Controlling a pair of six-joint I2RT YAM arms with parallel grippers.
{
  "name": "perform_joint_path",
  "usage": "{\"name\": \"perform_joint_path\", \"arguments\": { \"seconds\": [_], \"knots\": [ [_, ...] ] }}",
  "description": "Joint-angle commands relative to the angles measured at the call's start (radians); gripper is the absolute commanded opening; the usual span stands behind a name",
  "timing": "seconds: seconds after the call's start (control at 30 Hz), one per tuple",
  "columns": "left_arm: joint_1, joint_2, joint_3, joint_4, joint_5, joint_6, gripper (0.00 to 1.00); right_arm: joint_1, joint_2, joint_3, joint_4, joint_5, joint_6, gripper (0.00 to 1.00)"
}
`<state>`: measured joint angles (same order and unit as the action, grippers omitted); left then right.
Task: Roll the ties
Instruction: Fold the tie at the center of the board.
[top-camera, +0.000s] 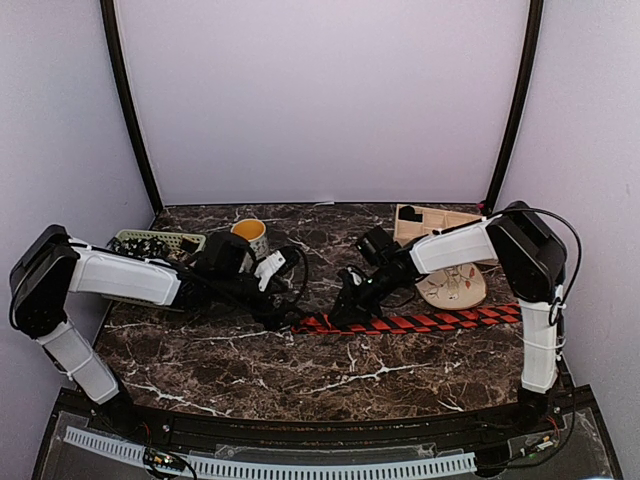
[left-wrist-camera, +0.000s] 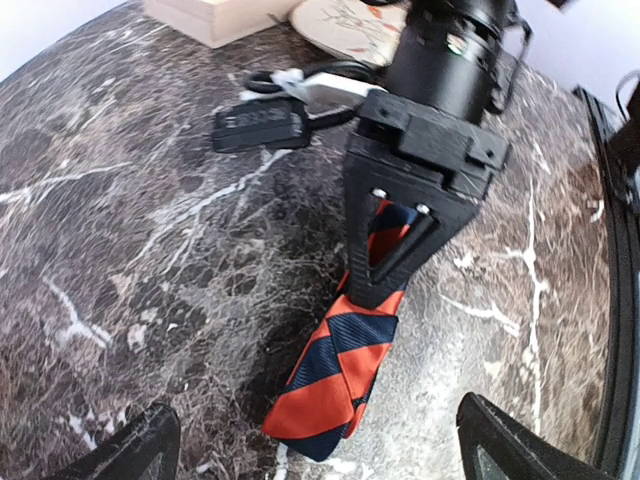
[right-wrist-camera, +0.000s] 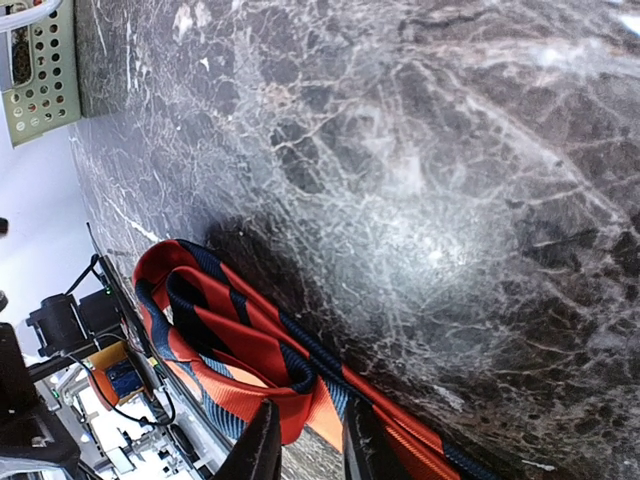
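The red-and-dark striped tie (top-camera: 430, 321) lies flat along the table's right half. Its left end is folded over on itself (left-wrist-camera: 335, 370). My right gripper (top-camera: 345, 308) stands over that folded end and is shut on the layers, which show as a loose loop (right-wrist-camera: 215, 345) between its fingers (right-wrist-camera: 262, 445). In the left wrist view, the right gripper (left-wrist-camera: 385, 265) pinches the tie from above. My left gripper (top-camera: 283, 308) hovers just left of the folded end, open and empty, with its fingertips (left-wrist-camera: 130, 450) wide apart at the bottom corners.
A green perforated basket (top-camera: 158, 243) holding dark dotted fabric stands at the back left, with an orange-filled mug (top-camera: 250, 232) beside it. A wooden tray (top-camera: 435, 222) and a patterned beige plate (top-camera: 452, 287) are at the back right. Black cables (top-camera: 300, 268) loop between the arms.
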<state>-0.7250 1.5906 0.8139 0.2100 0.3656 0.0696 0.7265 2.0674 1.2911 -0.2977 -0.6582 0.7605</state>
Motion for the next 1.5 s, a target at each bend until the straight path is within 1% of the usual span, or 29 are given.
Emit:
{"name": "perform_joint_path", "arguments": {
  "seconds": [0.0, 0.07, 0.17, 0.37, 0.6, 0.7, 0.8, 0.9, 1.0, 1.07, 1.2, 1.27, 1.4, 1.47],
  "knots": [
    [-0.007, 0.064, 0.006, 0.009, 0.070, 0.229, 0.99, 0.008, 0.025, 0.025, -0.028, 0.026, -0.020, 0.21],
    [-0.007, 0.128, 0.040, -0.014, 0.091, 0.269, 0.98, 0.008, 0.026, 0.028, -0.033, 0.025, -0.022, 0.21],
    [-0.009, 0.193, 0.068, -0.007, 0.132, 0.313, 0.95, 0.008, 0.028, 0.033, -0.044, 0.029, -0.031, 0.21],
    [-0.014, 0.288, 0.131, 0.021, 0.127, 0.362, 0.89, 0.008, 0.025, 0.035, -0.055, 0.031, -0.044, 0.21],
    [-0.038, 0.348, 0.176, 0.016, 0.107, 0.433, 0.83, 0.008, 0.031, 0.053, -0.084, 0.034, -0.075, 0.21],
    [-0.045, 0.364, 0.190, -0.023, 0.106, 0.458, 0.71, 0.008, 0.028, 0.061, -0.094, 0.039, -0.080, 0.21],
    [-0.051, 0.351, 0.173, -0.021, 0.085, 0.418, 0.53, 0.008, 0.007, 0.064, -0.081, 0.031, -0.077, 0.24],
    [-0.079, 0.345, 0.154, -0.025, 0.015, 0.368, 0.39, 0.008, -0.025, 0.051, -0.037, -0.002, -0.055, 0.34],
    [-0.110, 0.347, 0.126, -0.019, -0.044, 0.341, 0.32, 0.009, -0.051, 0.010, 0.050, -0.058, 0.001, 0.44],
    [-0.122, 0.347, 0.113, -0.019, -0.062, 0.320, 0.30, 0.010, -0.055, -0.009, 0.102, -0.093, 0.041, 0.47],
    [-0.131, 0.338, 0.097, -0.012, -0.068, 0.287, 0.30, 0.020, -0.031, 0.008, 0.113, -0.102, 0.049, 0.48],
    [-0.131, 0.336, 0.095, -0.016, -0.071, 0.284, 0.30, 0.027, -0.012, 0.030, 0.086, -0.097, 0.035, 0.46],
    [-0.131, 0.327, 0.085, -0.027, -0.068, 0.287, 0.30, 0.033, 0.005, 0.050, 0.025, -0.074, -0.004, 0.38],
    [-0.128, 0.320, 0.076, -0.028, -0.053, 0.282, 0.31, 0.031, 0.002, 0.043, 0.010, -0.067, -0.017, 0.38]
  ]
}}
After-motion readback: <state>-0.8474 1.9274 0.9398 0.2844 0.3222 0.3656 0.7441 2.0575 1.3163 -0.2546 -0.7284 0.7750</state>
